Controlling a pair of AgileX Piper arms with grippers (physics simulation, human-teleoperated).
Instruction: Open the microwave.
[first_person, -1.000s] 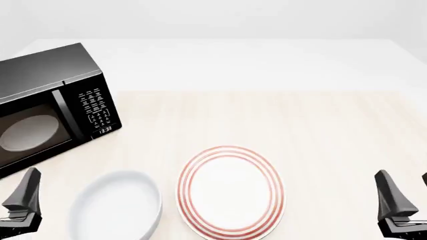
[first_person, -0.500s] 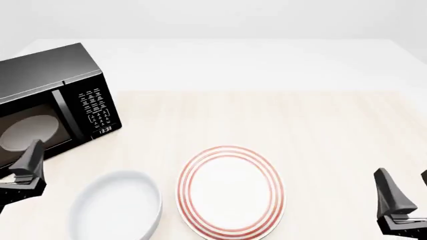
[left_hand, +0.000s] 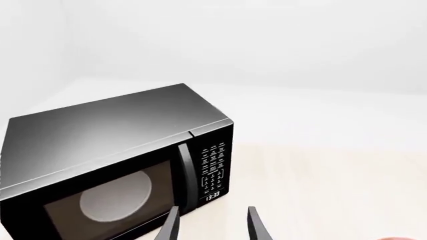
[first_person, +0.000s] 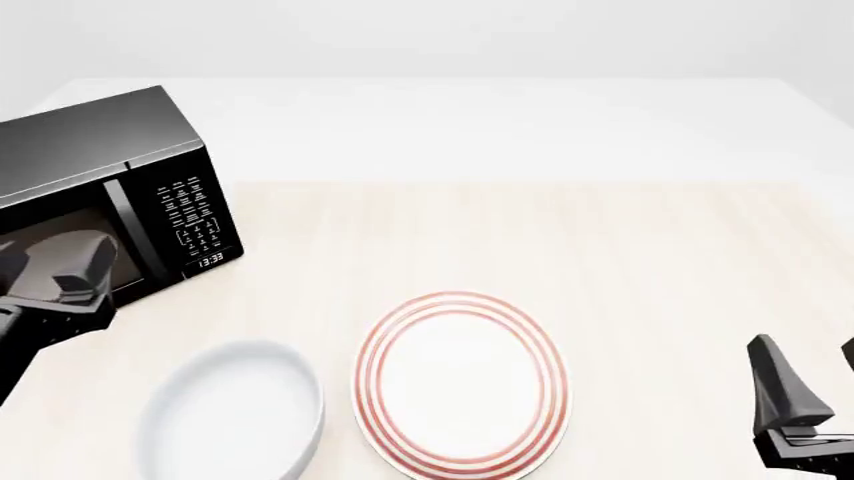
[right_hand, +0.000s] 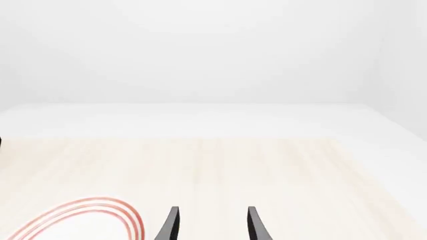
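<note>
Hovering before the shut microwave (first_person: 120, 200), the left claw (first_person: 54, 265) gapes empty; right claw (first_person: 807, 385) parted too

A bare simulated test scene is shown, dressed as a kitchen: a microwave (first_person: 114, 190) is set at the left edge of a pale wooden table (first_person: 641, 250), with a red-ringed plate (first_person: 461, 382) and a white bowl (first_person: 234, 415) near the front edge, against blank white walls.

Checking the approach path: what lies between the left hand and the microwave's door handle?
Nothing. In the left wrist view only bare table separates the open left hand from the handle on the microwave.
</note>
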